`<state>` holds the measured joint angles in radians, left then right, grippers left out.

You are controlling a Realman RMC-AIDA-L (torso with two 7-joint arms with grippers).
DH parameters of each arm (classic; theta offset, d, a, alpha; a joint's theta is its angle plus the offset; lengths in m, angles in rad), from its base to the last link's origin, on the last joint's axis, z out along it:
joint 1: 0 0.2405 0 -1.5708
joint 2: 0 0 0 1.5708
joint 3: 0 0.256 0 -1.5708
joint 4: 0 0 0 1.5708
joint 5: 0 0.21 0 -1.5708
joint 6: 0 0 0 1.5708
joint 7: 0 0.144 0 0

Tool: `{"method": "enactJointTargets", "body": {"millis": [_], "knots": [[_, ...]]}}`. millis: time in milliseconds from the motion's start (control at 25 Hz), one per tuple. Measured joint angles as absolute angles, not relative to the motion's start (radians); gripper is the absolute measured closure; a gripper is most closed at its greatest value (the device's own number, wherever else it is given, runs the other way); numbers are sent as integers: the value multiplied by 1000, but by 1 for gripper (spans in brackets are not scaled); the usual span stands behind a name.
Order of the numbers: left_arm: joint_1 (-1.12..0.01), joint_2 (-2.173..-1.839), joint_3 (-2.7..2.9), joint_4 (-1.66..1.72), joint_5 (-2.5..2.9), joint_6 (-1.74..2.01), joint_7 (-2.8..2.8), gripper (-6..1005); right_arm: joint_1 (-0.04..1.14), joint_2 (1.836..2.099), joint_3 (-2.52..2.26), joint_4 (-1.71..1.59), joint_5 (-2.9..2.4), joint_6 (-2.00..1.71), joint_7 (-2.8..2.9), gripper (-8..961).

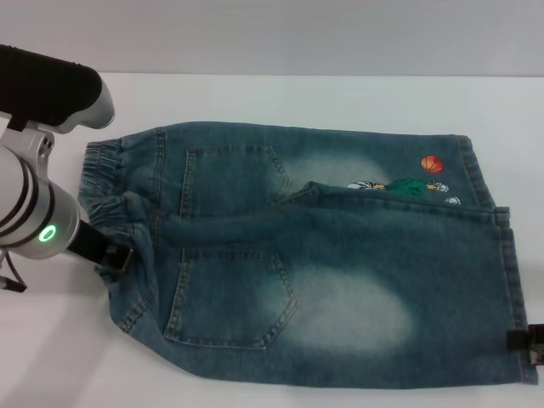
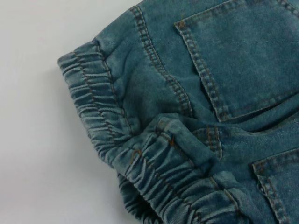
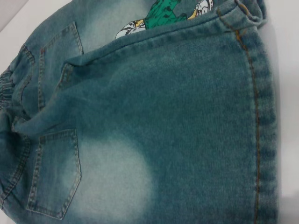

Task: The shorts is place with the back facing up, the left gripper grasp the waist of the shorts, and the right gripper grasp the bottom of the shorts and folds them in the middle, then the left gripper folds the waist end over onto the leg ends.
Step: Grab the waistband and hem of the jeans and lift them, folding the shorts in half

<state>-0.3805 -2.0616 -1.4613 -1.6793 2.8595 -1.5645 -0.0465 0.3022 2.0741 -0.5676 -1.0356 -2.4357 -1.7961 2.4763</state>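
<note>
White counter [image 1: 280,93] bears my shorts [image 1: 340,289] half-folded lengthwise; left tool [image 1: 115,255] grips the waist [image 1: 115,208], right tool [image 1: 525,342] state unclear; crosswise fold remains.

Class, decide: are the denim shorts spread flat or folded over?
Partly folded: on the shorts, the near leg overlaps the far one, covering part of the cartoon print.

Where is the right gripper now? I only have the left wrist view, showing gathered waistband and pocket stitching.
Observer: In the head view, the right gripper is at the stitched leg hem of the blue washed-denim shorts, on the robot's near side.
Operator: Is the print visible?
Observer: Partly. The cartoon print and orange basketball show just beyond the near leg, which overlaps the far one.
Operator: And my left gripper?
Observer: The left gripper touches the puckered elastic waistband at its near end.
</note>
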Motion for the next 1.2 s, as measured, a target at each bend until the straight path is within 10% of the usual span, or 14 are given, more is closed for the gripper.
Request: {"method": "enactJointTargets", "body": {"millis": [1200], "knots": [[-384,-2062,-1460,-1680,2859,-1565,-48,797,315,2075,-575,-983,-2422,-1787,2466,315]]}}
